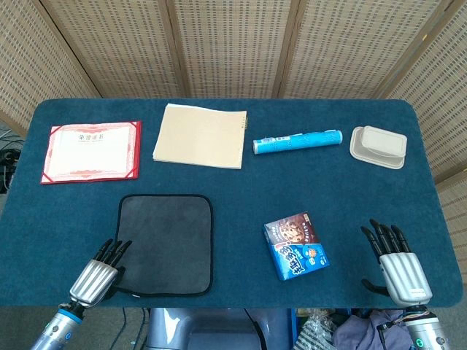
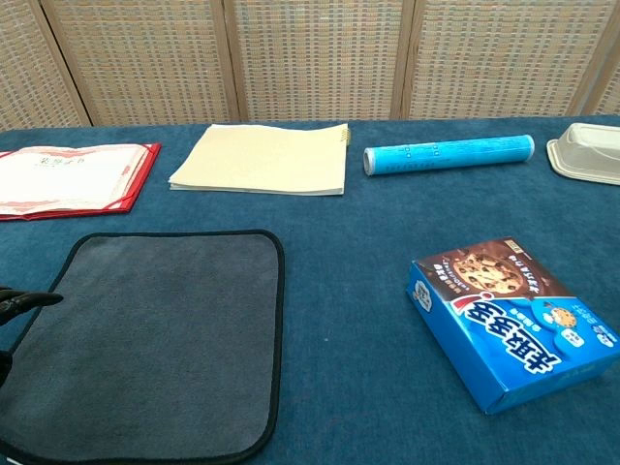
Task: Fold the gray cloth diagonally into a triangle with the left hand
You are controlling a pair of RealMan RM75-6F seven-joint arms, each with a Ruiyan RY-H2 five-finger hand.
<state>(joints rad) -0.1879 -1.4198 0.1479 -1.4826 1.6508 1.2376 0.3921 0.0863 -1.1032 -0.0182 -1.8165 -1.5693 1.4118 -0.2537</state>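
A gray cloth [image 1: 166, 243] with a black hem lies flat and unfolded on the blue table [image 1: 241, 189], near the front left; in the chest view the gray cloth [image 2: 155, 339] fills the lower left. My left hand [image 1: 99, 272] hovers at the cloth's near left corner, fingers extended and spread, its fingertips [image 2: 21, 302] reaching over the cloth's left edge. It holds nothing. My right hand [image 1: 395, 265] stays open, fingers apart, at the front right edge, far from the cloth.
A blue cookie box [image 1: 295, 244] lies right of the cloth. At the back are a red certificate folder [image 1: 91, 152], a beige notebook [image 1: 200, 135], a blue tube [image 1: 297, 141] and a white lidded container [image 1: 378, 146].
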